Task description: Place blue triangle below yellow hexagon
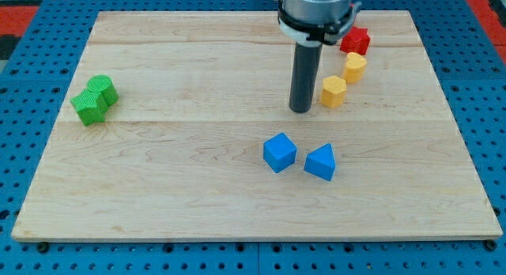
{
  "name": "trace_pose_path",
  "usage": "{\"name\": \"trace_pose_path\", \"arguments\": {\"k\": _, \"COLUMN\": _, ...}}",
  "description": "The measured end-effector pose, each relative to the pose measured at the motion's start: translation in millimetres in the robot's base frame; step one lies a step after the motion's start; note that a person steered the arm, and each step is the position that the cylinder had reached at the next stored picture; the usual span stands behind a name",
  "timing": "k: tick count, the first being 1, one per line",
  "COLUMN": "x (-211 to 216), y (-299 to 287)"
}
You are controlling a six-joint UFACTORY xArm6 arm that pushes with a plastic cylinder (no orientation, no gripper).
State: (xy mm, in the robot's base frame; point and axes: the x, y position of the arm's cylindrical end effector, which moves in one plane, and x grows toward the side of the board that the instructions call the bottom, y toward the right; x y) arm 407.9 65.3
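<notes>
The blue triangle (321,162) lies on the wooden board below the middle, towards the view's right. A blue cube (279,152) sits just to its left, a small gap between them. The yellow hexagon (334,92) lies above the triangle, right of centre. A second yellow block (355,67) sits up and right of it. My tip (300,110) rests on the board just left of the yellow hexagon, above the blue cube and up-left of the triangle, touching no block.
A red block (355,40) sits near the board's top right, above the yellow blocks. Two green blocks (94,99) sit together at the view's left. The wooden board (158,180) lies on a blue pegboard table.
</notes>
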Motion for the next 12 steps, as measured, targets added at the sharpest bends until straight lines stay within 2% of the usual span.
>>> {"name": "trace_pose_path", "arguments": {"k": 1, "x": -17, "y": -24}}
{"name": "trace_pose_path", "arguments": {"k": 2, "x": -21, "y": 46}}
{"name": "trace_pose_path", "arguments": {"k": 3, "x": -21, "y": 39}}
{"name": "trace_pose_path", "arguments": {"k": 4, "x": 3, "y": 19}}
{"name": "trace_pose_path", "arguments": {"k": 5, "x": 59, "y": 72}}
{"name": "trace_pose_path", "arguments": {"k": 6, "x": 89, "y": 113}}
{"name": "trace_pose_path", "arguments": {"k": 7, "x": 133, "y": 76}}
{"name": "trace_pose_path", "arguments": {"k": 8, "x": 157, "y": 43}}
{"name": "trace_pose_path", "arguments": {"k": 9, "x": 133, "y": 20}}
{"name": "trace_pose_path", "arguments": {"k": 10, "x": 106, "y": 22}}
{"name": "trace_pose_path", "arguments": {"k": 12, "x": 88, "y": 11}}
